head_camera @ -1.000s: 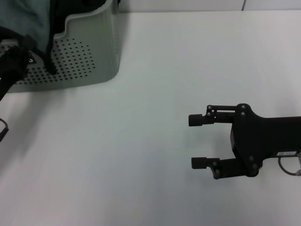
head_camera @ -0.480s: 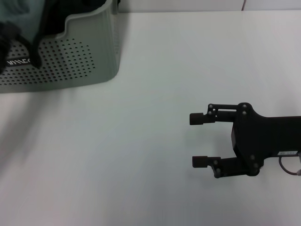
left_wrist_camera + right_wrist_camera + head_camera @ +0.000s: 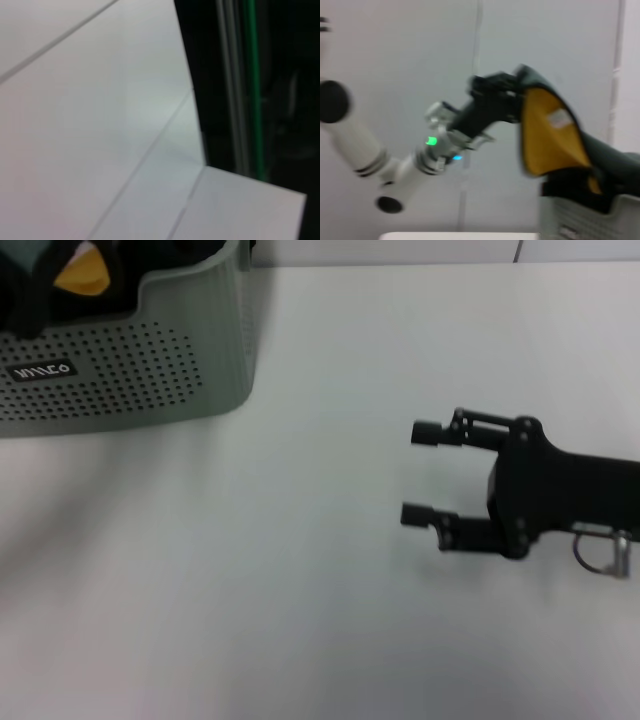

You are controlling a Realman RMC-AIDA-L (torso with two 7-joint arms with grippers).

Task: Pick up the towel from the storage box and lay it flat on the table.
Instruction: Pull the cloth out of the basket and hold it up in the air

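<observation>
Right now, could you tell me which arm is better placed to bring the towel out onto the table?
The left. Its pincer is already shut on the towel, lifting it above the storage box. The right pincer hovers open over the bare table, well away from the box.

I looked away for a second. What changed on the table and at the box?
The towel, pinched by the left gripper, rose higher above the storage box, showing yellow and uncovering its label. The open right gripper moved farther away over the table. The box stayed put.
</observation>
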